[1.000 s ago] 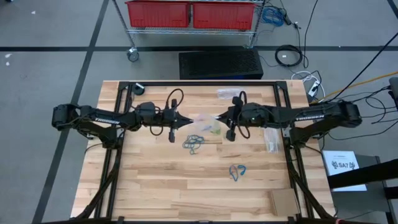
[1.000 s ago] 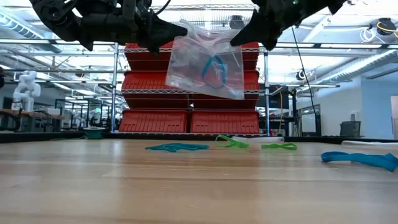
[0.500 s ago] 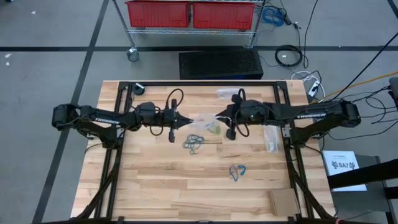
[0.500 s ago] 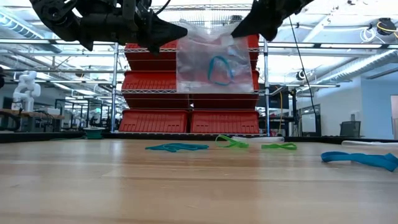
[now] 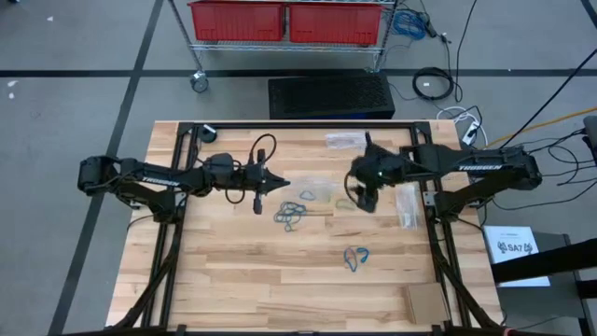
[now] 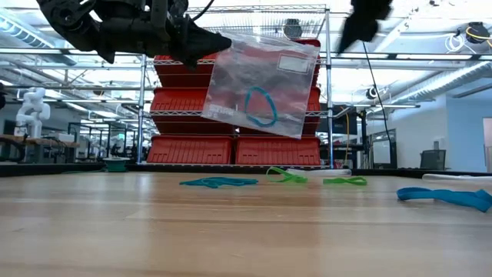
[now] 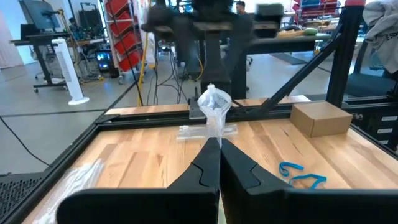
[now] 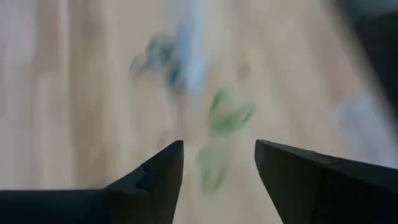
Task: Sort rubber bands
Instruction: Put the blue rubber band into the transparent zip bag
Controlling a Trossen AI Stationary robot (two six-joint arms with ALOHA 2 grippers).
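A: Rubber bands (image 5: 295, 214), where are they atm?

B: Most are loose on the wood surface (image 5: 233, 271). Dark grey-blue tangle near the middle, green ones (image 5: 320, 195) just beyond it twd the right arm, and a bright blue pair (image 5: 355, 258) well apart, nearer my front edge. One more blue band (image 6: 260, 106) sits inside the clear plastic bag (image 6: 261, 81), up in the air.

A: Who's got the bag?

B: My left claw (image 5: 284, 185). Fingers together, pinched on a bunched corner of it; the left wrist cam shows the plastic gathered right at the tips (image 7: 214, 112). In the low cam the bag hangs tilted from that one corner, clear of the surface.

A: And the right side?

B: Right claw (image 5: 357, 199) is apart from the bag, over the surface just beside the green bands. Its fingers (image 8: 149, 180) are spread w/ a plain gap btwn them, nothing in it. That wrist cam is too blurred to make out more than green and dark smears below.

A: Anything else on there?

B: A cardboard box (image 5: 424, 301) at the front right corner, plus spare clear bags (image 5: 407, 206) by the right arm.
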